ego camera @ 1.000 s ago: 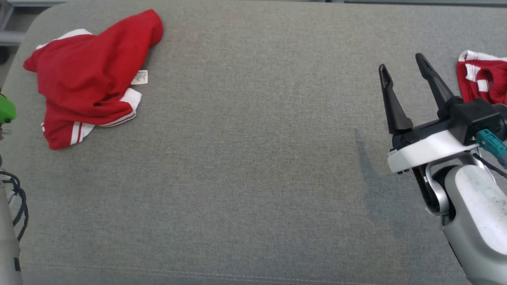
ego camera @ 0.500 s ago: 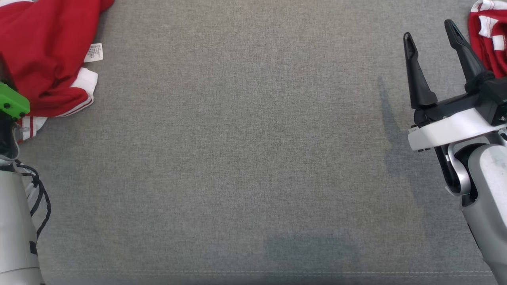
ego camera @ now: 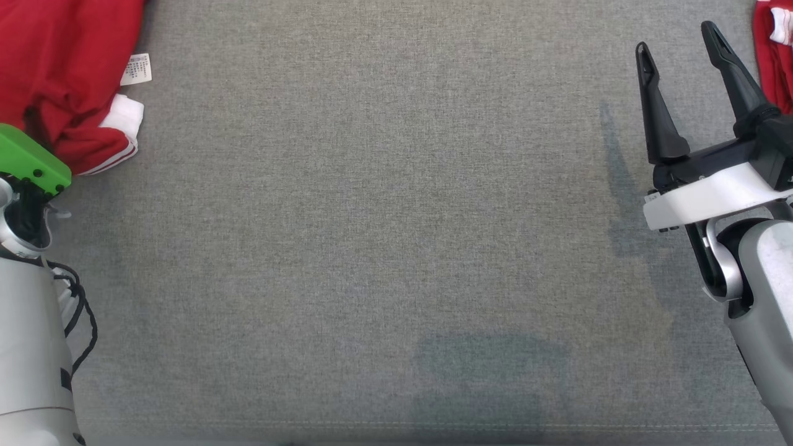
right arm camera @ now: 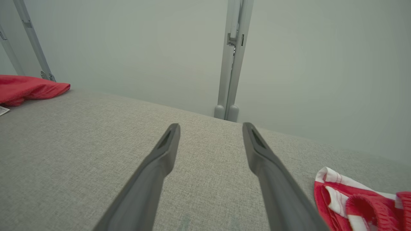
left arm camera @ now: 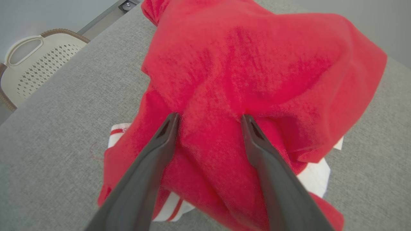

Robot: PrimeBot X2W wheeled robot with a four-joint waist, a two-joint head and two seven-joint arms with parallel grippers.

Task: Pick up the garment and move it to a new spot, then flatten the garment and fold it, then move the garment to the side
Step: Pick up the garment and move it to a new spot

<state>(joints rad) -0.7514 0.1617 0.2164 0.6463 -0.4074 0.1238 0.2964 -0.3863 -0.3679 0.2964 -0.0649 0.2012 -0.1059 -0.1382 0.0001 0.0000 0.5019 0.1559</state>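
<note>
Since the red garment [left arm camera: 257, 64] is bunched up at the far-left of the table [ego camera: 372, 217], right under the left end effector [left arm camera: 208, 117], that arm's obviously the nearer one. Its fingers are spread wide and angled down into the heap, tips at a fold, nothing pinched yet. The heap's too crumpled to have a real long axis. The right end effector [ego camera: 676, 38] hovers wide open and empty beside a smaller red-and-white piece [ego camera: 774, 56].

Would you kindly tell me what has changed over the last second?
The head camera moved, shifting the whole picture. The left arm came down into view toward the red garment; the left gripper is open with its tips at the cloth, nothing gripped. The right gripper stayed open beside the striped garment; both garments lay still.
</note>
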